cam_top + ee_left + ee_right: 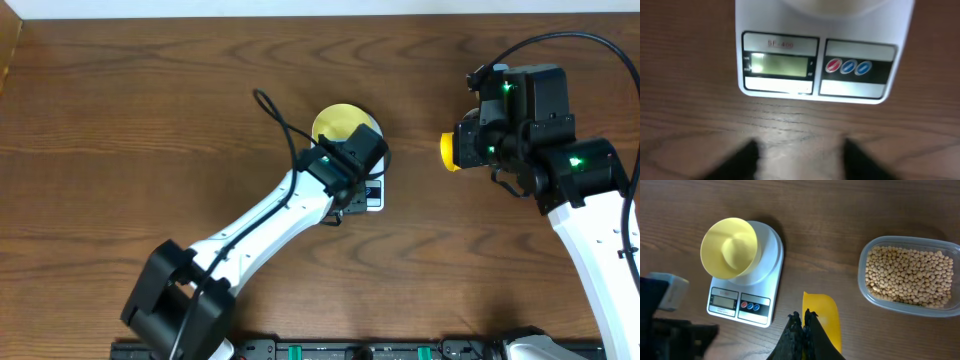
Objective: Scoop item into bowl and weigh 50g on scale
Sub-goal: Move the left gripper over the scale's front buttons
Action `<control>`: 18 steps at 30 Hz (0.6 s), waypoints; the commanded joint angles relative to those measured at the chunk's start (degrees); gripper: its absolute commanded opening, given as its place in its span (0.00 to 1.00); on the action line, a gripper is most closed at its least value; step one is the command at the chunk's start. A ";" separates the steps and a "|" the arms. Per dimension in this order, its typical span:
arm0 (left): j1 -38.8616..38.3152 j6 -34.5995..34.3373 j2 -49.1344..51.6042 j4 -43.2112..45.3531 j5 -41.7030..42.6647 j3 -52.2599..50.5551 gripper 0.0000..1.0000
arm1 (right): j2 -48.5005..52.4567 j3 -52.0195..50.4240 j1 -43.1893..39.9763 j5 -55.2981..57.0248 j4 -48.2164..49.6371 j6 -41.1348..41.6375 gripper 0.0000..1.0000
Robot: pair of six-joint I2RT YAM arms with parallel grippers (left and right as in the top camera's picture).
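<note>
The pale-yellow bowl (343, 124) stands empty on the white scale (374, 194); both also show in the right wrist view, the bowl (730, 247) on the scale (771, 262). The scale's lit display (779, 65) and buttons fill the left wrist view. My left gripper (800, 160) is open and empty over the table just in front of the scale (860, 92). My right gripper (803, 319) is shut on the yellow scoop (824, 315), held above the table right of the scale. The beans (907, 275) lie in a clear container.
The clear plastic container (865, 287) sits right of the scoop, hidden under the right arm in the overhead view. My left arm (270, 215) reaches in from the lower left. The yellow scoop (450, 152) shows at the right arm's edge.
</note>
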 commanded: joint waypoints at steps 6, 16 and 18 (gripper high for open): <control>-0.17 6.91 1.22 0.66 -2.14 -0.04 0.89 | 1.03 0.85 -0.42 0.44 0.83 -0.15 0.01; -0.17 7.69 1.22 0.42 -8.44 -0.20 0.98 | 1.14 0.85 -0.42 0.42 1.33 -0.13 0.01; -0.17 8.66 1.25 0.72 -8.48 -0.37 0.98 | 1.14 0.85 -0.42 0.39 1.29 -0.13 0.01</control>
